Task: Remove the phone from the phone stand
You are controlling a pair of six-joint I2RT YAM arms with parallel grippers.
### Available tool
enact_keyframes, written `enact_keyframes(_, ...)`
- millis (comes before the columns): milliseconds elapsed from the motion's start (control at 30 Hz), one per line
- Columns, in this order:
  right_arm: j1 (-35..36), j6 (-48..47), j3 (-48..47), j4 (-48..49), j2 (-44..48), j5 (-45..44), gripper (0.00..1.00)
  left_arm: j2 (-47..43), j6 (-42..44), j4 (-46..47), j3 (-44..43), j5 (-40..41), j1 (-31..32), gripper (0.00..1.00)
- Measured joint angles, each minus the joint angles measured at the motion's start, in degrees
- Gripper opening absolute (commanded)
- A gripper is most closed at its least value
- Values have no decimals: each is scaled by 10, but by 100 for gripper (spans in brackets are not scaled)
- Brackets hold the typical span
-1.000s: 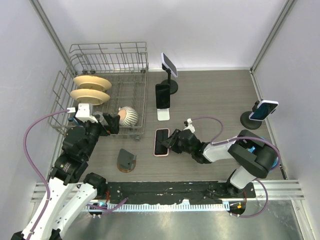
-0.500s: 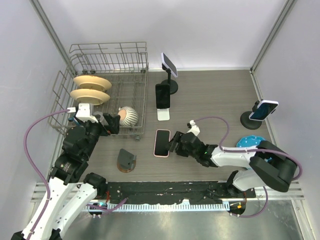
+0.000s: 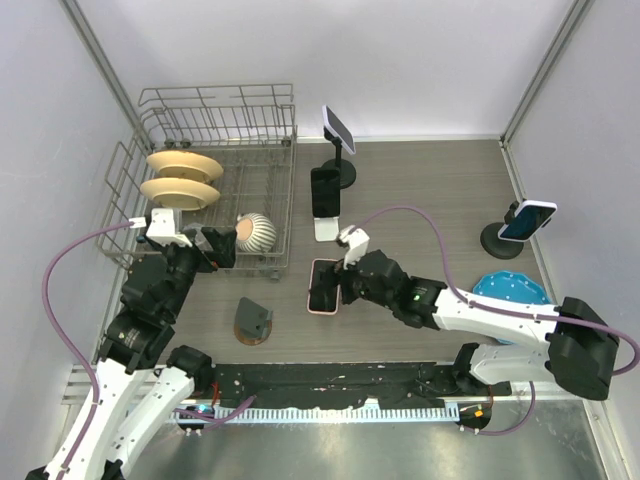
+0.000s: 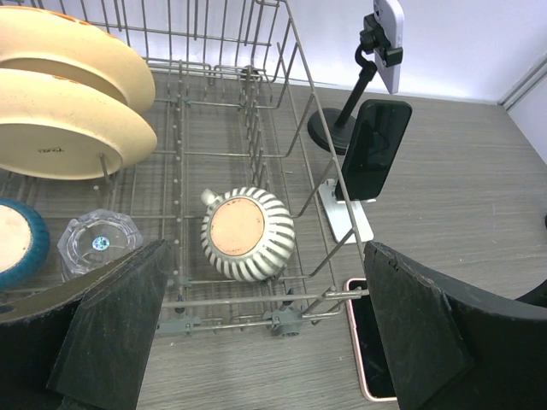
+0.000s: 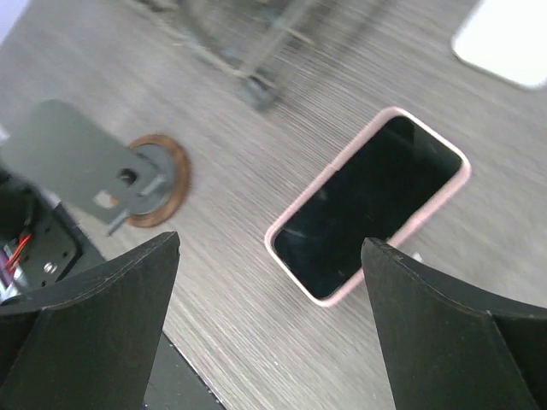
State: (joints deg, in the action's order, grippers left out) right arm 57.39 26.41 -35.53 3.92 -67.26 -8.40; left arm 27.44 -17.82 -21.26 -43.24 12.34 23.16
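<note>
Top external: pink phone (image 3: 320, 289) lies flat, long axis near-to-far, under wide right gripper (image 5: 270, 244).

**Phone** (image 3: 320, 288) (image 5: 367, 205): a black-screened handset in a pale pink case. It lies flat and face-up on the wood-grain table (image 3: 430, 190), with its long axis pointing roughly away from the near edge.

**Phone stand** (image 3: 252, 322) (image 5: 85, 162): a grey tilted back-plate on a round brown base. It stands upright to the phone's left, near it but not touching, and carries nothing.
</note>
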Motion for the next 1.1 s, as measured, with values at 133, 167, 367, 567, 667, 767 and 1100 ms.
enact_keyframes(133,39,-94,-66,15,-44,51,96,-3,0,0,0,5,0,100)
enact_keyframes(167,49,-113,-84,18,-60,65,96,-3,0,0,0,7,0,100)
enact_keyframes(367,98,-196,-173,26,-160,123,97,-7,0,0,1,17,0,100)
enact_keyframes(567,132,-240,-244,24,-239,144,97,-14,0,0,4,23,-1,100)
enact_keyframes(667,143,-255,-268,24,-269,146,97,-17,0,0,4,26,-1,100)
enact_keyframes(767,153,-266,-287,24,-294,145,97,-19,0,0,4,27,-1,100)
enact_keyframes(1100,175,-276,-307,38,-344,94,98,-26,0,0,4,31,-3,100)
